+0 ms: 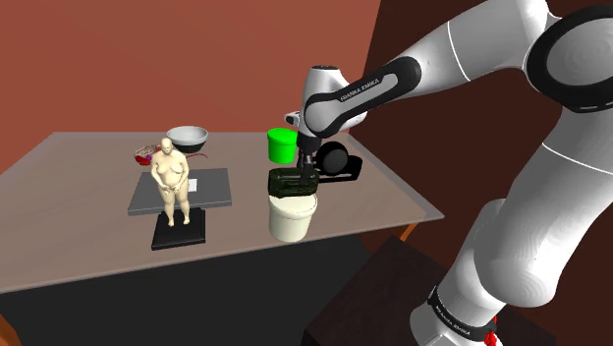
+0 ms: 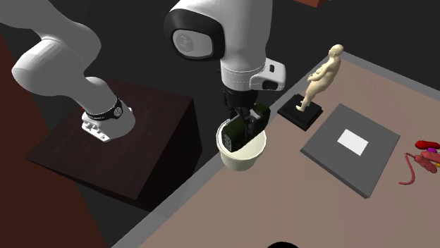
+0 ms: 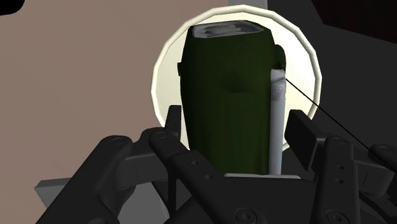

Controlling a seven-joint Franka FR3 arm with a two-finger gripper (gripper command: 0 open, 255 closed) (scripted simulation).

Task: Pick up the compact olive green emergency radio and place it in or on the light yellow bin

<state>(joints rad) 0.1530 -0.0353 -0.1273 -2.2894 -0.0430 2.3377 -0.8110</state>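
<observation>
Radio (image 3: pixel 226 95), olive green, just the one, clamped between the two black fingers of the gripper (image 3: pixel 235 126), spread no wider than the radio's body. Hanging right over the mouth of the single pale yellow bin (image 1: pixel 292 224), one end reaching just past the rim in the second exterior view. Counting round the table (image 1: pixel 79 216): one green cup (image 1: pixel 281 144) just behind the bin, one grey bowl (image 1: pixel 187 137) farther back, a few red bits (image 2: pixel 425 146) beside that bowl, one tan figurine (image 1: pixel 172 177) upright on a black base, one grey slab (image 1: pixel 214 192) carrying a white sheet. Bin's mouth lying open directly under the radio, cup and figurine off to the sides. Long axis lying level, crosswise under the palm, grey-capped end pointing sideways over the bin, pale rod along one side.
</observation>
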